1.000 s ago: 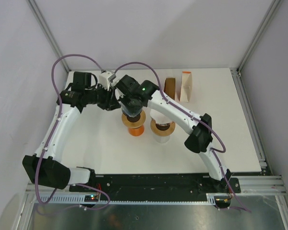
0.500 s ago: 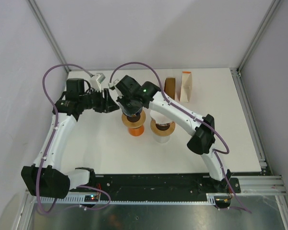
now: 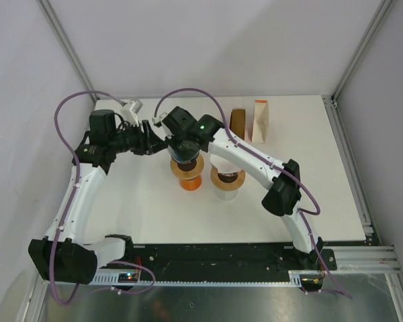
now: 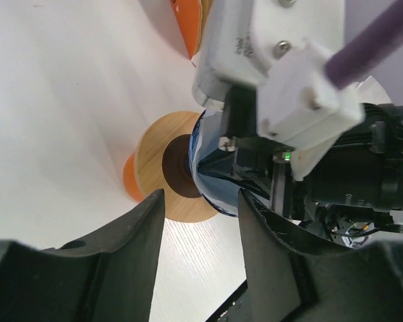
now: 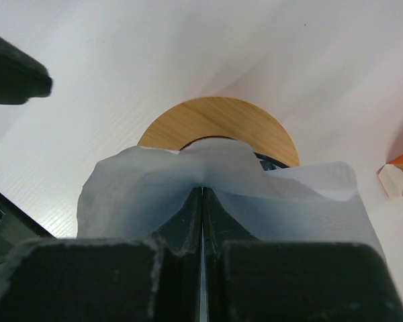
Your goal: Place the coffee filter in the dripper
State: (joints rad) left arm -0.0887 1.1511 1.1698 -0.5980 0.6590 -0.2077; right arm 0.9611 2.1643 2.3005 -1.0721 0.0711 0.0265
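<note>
Right gripper clamps the coffee filter right over the dripper.

The filter is thin, translucent white paper. It is creased where the closed fingers pinch its middle, with flaps spreading to both sides above the dripper's wooden ring. The top view hides it under the right wrist, yet shows the dripper's orange base on the table near a white-based dripper. The left gripper, fingers apart and holding nothing, sits just beside.

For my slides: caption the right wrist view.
Right gripper, shut on the coffee filter, poised over the wooden-collared dripper.
</note>
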